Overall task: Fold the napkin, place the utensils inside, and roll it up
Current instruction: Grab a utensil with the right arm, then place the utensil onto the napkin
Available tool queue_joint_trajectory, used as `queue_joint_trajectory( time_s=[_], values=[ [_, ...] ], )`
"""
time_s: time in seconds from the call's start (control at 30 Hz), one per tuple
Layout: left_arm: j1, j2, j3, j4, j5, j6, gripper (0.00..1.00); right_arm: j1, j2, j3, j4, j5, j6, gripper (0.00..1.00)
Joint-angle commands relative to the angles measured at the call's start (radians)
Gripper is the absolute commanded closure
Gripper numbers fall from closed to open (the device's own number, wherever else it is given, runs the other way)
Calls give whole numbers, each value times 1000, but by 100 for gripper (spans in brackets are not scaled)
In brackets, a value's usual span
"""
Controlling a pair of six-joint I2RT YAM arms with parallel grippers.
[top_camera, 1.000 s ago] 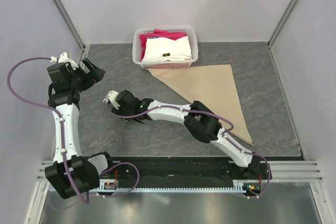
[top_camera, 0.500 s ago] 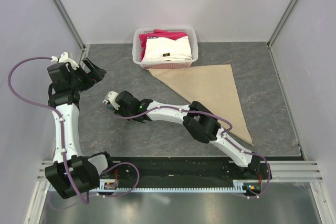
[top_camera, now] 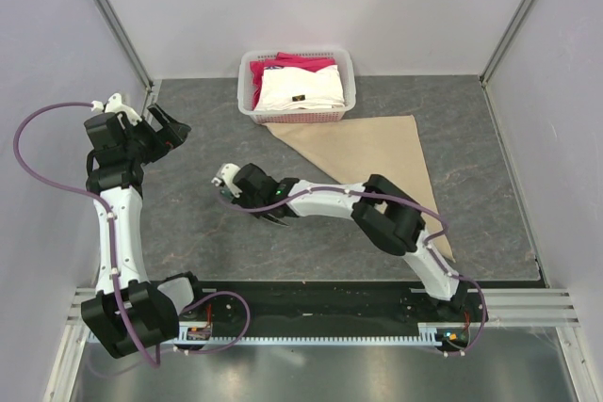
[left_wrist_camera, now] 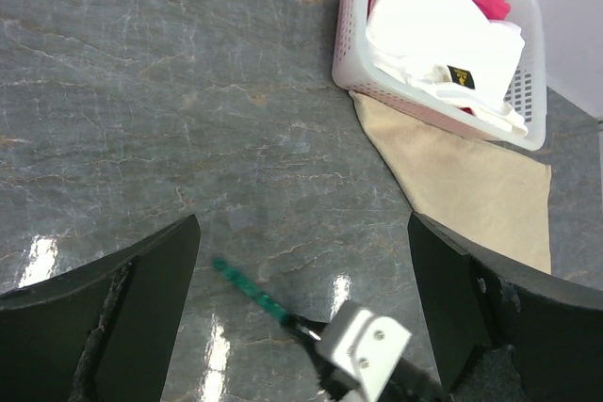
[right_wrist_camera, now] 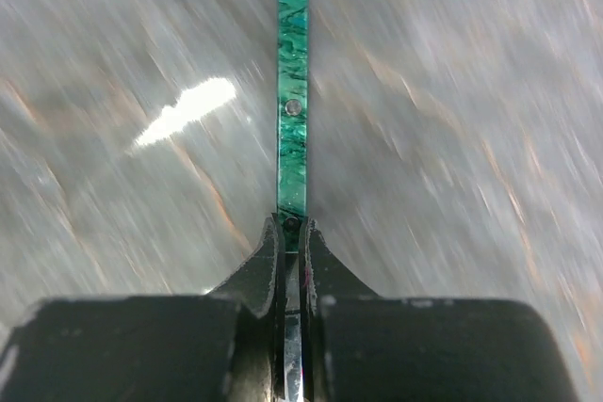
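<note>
A grey, marbled desk (top_camera: 188,233) seen from above, with two robot arms bolted at its near edge.

At the far left corner, the left gripper (top_camera: 170,126) hangs above the desk. Its wrist view shows the jaws spread wide with nothing between them.

Nearer the middle, left of centre, the right arm reaches across from the near right corner. The right gripper (right_wrist_camera: 292,233) is closed tightly on the knife (right_wrist_camera: 292,72), pinching it where the teal-green handle meets the blade. The handle sticks straight out past the fingertips, and the blade runs back between the fingers. From the left wrist view, the knife (left_wrist_camera: 247,289) points towards the desk's left edge. The right wrist view is blurred, so it is unclear whether the knife touches the desk.

At the middle of the far edge stands a white basket (top_camera: 297,118). It holds a white folded cloth (top_camera: 297,89), with a pink-red folded cloth (top_camera: 301,64) behind it.

To the right lies the tan napkin (top_camera: 377,157), flat on the desk in a triangle. One corner touches the basket's near wall, one sits towards the right edge, and one points at the near right corner. The right arm crosses above its near part.
</note>
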Motion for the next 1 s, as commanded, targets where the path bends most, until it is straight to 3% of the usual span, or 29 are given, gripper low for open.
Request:
queue_joint_trajectory(
  time_s=[0.0,0.27,0.4,0.67,0.97],
  values=[
    [5,-25,27,28,36,6,1,-42,-209,-144,7,15,14,100],
    [5,-7,23,34,44,1,1,-137,-482,-377,-39,67,-44,100],
    [4,-6,20,36,43,-1,1,-244,-579,-443,-49,53,-110,100],
    [4,7,13,43,46,-5,1,-429,-617,-492,-68,-4,-222,100],
    [4,8,12,46,47,-7,1,-535,-541,-476,-79,-94,-282,100]
  ],
)
